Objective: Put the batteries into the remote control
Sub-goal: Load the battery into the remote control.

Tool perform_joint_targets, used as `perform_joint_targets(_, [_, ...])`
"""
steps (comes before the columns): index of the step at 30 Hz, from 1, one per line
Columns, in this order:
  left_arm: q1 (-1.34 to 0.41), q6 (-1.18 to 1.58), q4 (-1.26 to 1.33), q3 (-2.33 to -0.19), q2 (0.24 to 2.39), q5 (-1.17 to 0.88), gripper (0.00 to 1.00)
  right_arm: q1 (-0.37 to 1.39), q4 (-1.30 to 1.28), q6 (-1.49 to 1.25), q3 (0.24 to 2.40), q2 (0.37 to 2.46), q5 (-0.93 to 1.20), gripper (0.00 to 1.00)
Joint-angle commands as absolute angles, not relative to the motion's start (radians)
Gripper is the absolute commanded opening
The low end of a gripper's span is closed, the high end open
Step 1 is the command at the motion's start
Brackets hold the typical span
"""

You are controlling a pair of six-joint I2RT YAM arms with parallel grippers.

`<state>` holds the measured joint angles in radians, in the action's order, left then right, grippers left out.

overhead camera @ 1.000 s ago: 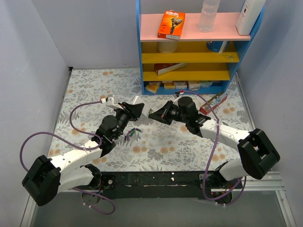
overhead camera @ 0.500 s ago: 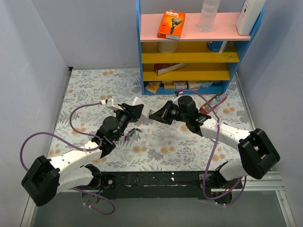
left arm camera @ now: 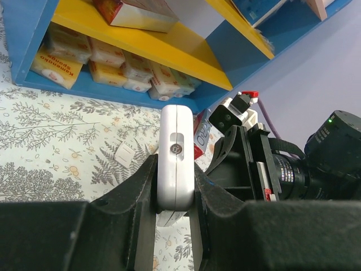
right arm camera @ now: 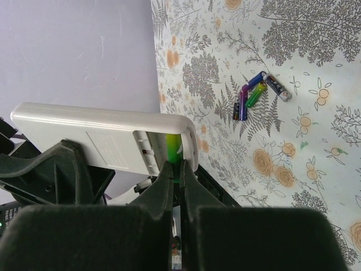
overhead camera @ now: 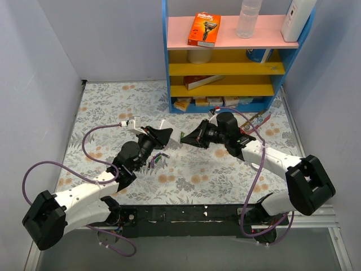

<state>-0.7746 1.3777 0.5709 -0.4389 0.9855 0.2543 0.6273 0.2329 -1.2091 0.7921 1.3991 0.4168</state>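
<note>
Left tool (left arm camera: pixel 175 195) clamps the remote (left arm camera: pixel 176 149), right tool (right arm camera: pixel 176 176) pinches a green battery (right arm camera: pixel 172 147) at its open back.

Blue-framed shelf unit (overhead camera: pixel 164 56) at the far side of a pale cloth printed with grey leaves and orange flowers (overhead camera: pixel 107 101).

On the pink top board of the shelf stand an orange cardboard box (overhead camera: pixel 203 29), a clear plastic bottle (overhead camera: pixel 249 20) and, at the right corner, a tall white container (overhead camera: pixel 297 20). The upper yellow board carries a white cup (overhead camera: pixel 199 55), and the lower one carries a flat red and white box (overhead camera: pixel 202 82) that lies a little askew. At the bottom is a row of small yellow and white packets (overhead camera: pixel 181 104). Near the right foot of the shelf a long red and white pack (overhead camera: pixel 260 118) lies on the cloth. Plain pale grey walls (overhead camera: pixel 113 39) close the place on three sides.
</note>
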Motion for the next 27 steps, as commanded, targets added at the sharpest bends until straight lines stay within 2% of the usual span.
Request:
perform_joint_targets(1, [-0.833,1.566,0.794,-0.483,0.939,-0.029,0.0,0.568,0.215,-1.218,0.781,1.425,0.143,0.01])
perform_joint_targets(10, [-0.838,1.638,0.879,-0.546,1.02,-0.032,0.0,0.606,0.198,-1.143,0.842,1.468,0.088,0.01])
perform_joint_targets(15, [-0.838,1.663,0.83,-0.565,1.008,0.112,0.0,0.635,0.178,-1.12,0.801,1.454,0.003,0.01])
perform_joint_targets(20, [-0.839,1.732,0.83,-0.554,1.032,0.155,0.0,0.653,0.361,-1.158,0.71,1.422,-0.052,0.01])
perform_joint_targets(26, [-0.842,1.7,0.81,-0.577,1.045,0.158,0.0,0.663,0.265,-1.129,0.779,1.467,-0.028,0.01])
perform_joint_targets(27, [-0.842,1.678,0.799,-0.578,1.042,0.161,0.0,0.661,0.264,-1.132,0.776,1.465,-0.022,0.04])
